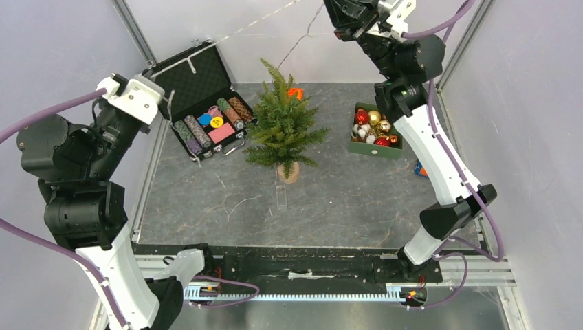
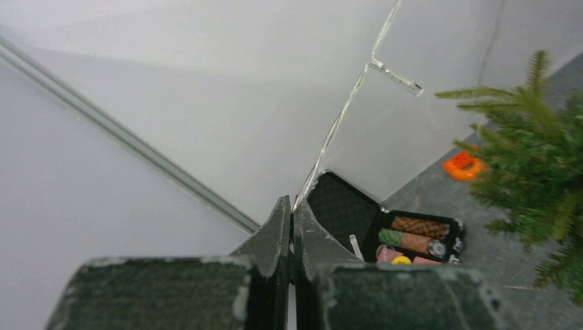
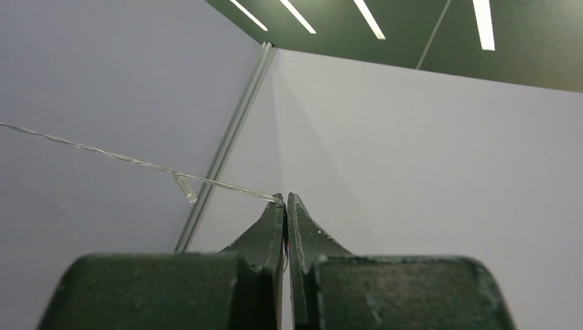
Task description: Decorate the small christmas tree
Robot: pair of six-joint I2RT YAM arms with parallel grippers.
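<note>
While the left gripper [image 2: 291,210] and right gripper [image 3: 286,203] each pinch a thin clear light-string wire [image 1: 240,29], the small christmas tree [image 1: 282,124] stands upright, bushy green needles, round tan stump [image 1: 289,172].

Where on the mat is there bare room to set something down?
Bare mat lies between the briefcase and the near rail, and again in front of the ornament box. Crowded along the back row around the small christmas tree.

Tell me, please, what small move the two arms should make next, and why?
Probably lower both hands together toward the small christmas tree. The left hand and right hand are each shut on the light string, stretched between them and not yet touching its branches.
</note>
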